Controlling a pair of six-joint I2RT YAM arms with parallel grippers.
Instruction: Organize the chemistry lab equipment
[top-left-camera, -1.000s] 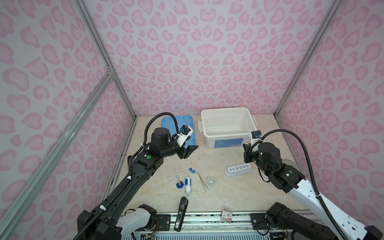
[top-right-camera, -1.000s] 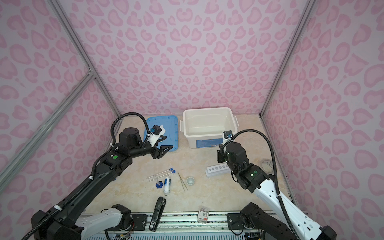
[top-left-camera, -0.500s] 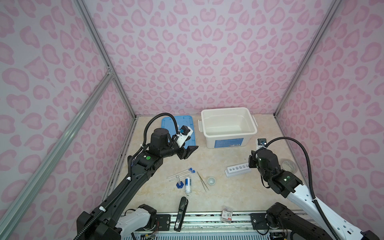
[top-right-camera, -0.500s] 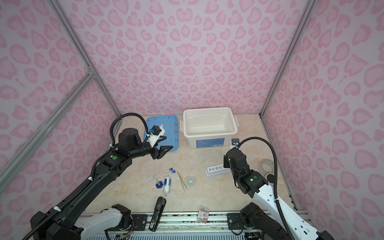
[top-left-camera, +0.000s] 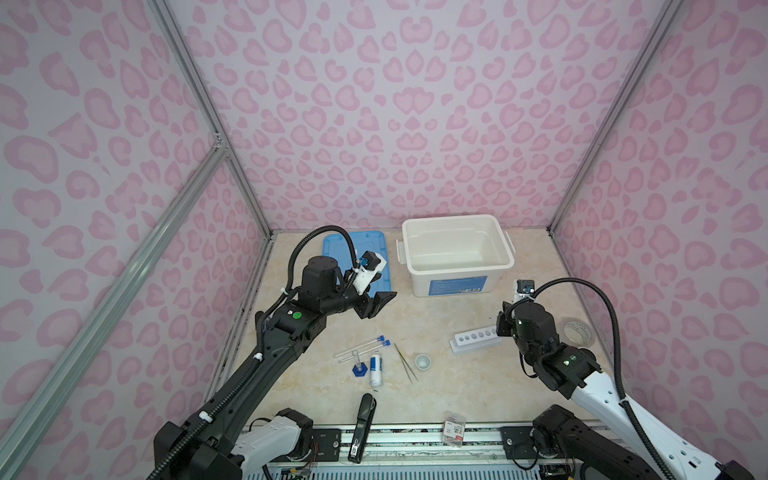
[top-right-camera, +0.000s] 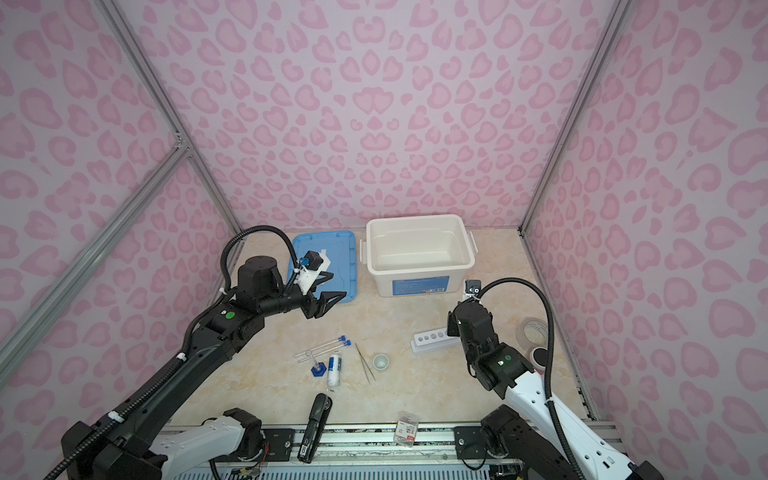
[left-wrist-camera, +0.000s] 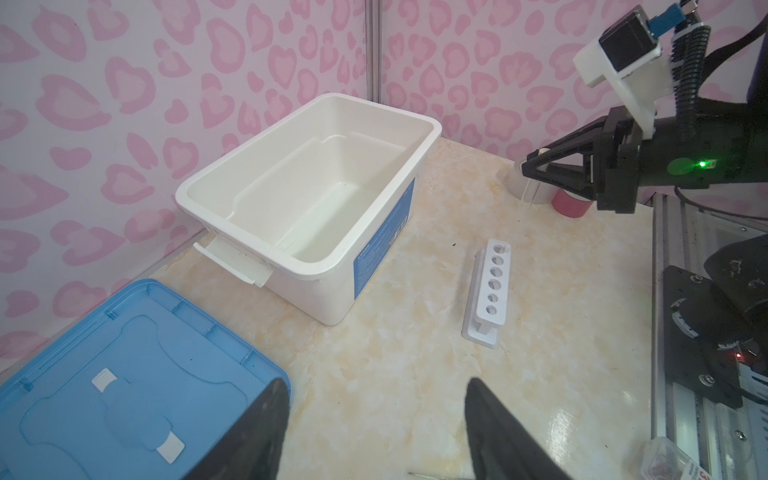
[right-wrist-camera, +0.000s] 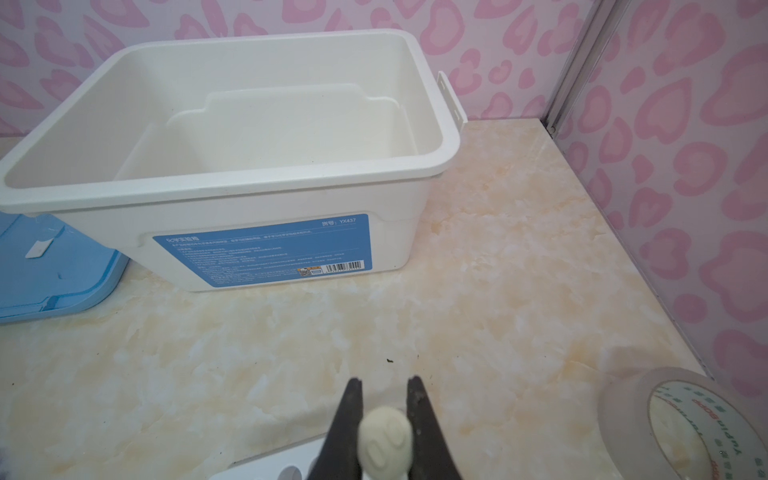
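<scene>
My right gripper (right-wrist-camera: 384, 382) is shut on a clear tube with a white cap (right-wrist-camera: 385, 440), held upright. It hangs at the right end of the six-hole white rack (top-left-camera: 473, 338), whose corner shows in the right wrist view. The left wrist view shows that tube (left-wrist-camera: 528, 193) hanging below the jaws, beyond the rack (left-wrist-camera: 490, 286). My left gripper (top-left-camera: 376, 305) hovers open and empty near the blue lid. On the table lie two blue-capped tubes (top-left-camera: 361, 347), a blue-based cylinder (top-left-camera: 359, 368), a white bottle (top-left-camera: 376, 370), tweezers (top-left-camera: 405, 361) and a tiny white cup (top-left-camera: 422, 361).
An open white bin (top-left-camera: 405, 245) stands at the back, its blue lid (top-left-camera: 332, 249) flat to its left. Tape rolls (top-left-camera: 577, 332) sit by the right wall. A black stapler (top-left-camera: 361, 424) and a small packet (top-left-camera: 453, 428) lie at the front edge.
My right gripper has moved toward the front and slightly right with the tube, ending at the rack's right end. The left arm has stayed put.
</scene>
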